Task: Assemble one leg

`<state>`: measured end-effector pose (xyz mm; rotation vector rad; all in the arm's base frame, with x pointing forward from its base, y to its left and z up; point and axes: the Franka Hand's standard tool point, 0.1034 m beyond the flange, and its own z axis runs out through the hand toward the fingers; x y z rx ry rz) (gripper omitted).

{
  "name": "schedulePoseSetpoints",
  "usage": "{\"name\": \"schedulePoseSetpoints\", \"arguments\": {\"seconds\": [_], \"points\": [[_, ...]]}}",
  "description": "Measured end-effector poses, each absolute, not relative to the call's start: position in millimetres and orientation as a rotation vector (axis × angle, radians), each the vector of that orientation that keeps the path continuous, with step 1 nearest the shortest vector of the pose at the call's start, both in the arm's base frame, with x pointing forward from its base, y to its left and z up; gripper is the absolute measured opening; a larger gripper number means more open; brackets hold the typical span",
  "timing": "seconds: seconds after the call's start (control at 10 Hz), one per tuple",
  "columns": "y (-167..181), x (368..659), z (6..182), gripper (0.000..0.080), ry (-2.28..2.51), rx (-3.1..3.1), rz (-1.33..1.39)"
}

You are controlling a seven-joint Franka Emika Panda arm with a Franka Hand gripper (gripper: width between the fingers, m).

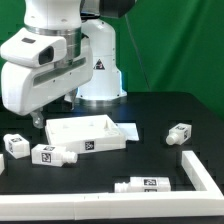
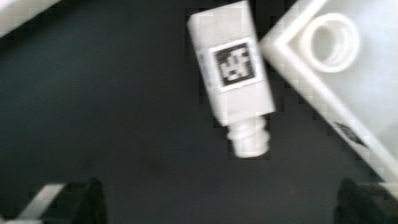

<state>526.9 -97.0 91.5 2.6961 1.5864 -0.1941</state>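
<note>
The gripper [image 1: 38, 122], at the exterior view's left, hangs with its jaws apart and empty over the leg [image 1: 50, 153], which lies flat on the table [image 1: 150, 110] just beside the panel's [image 1: 85, 132] corner socket [image 2: 333, 38], apparently aligned to straddle it for pickup.

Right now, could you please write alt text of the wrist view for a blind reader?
A white leg with a black-and-white tag sticker lies on the black table, its narrow end toward the gripper, whose jaws stand open and empty. Beside the leg is a corner of the white panel with a round socket.
</note>
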Motion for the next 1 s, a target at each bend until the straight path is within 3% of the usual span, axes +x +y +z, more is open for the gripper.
{"name": "schedulePoseSetpoints", "arguments": {"seconds": [0.1,0.4,0.8,1.0], "points": [[-80.5,540.1,87.5,0.0649,1.620,2.664,-0.136],[-49.0,579.9,103.8,0.0649,1.630,2.621,-0.013],[-49.9,579.6,101.5,0.0649,1.633,2.619,-0.016],[-24.6,586.6,89.3,0.0649,1.588,2.653,-0.003]]}}
